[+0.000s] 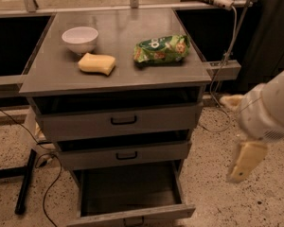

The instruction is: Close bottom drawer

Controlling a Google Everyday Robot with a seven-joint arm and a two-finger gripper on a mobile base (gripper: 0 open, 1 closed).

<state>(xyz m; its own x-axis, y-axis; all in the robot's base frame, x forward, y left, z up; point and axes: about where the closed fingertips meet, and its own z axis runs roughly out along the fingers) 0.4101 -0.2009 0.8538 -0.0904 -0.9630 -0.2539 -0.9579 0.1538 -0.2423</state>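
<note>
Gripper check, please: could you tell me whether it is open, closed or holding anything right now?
Gripper: open; it hangs right of the cabinet, apart from the open bottom drawer.

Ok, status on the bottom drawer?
Gripper hanging right of cabinet, touching nothing. Bottom drawer wide open. Nothing seen blocking it.

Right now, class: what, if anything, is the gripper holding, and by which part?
Nothing. The gripper hangs in air right of the cabinet, apart from the open bottom drawer.
</note>
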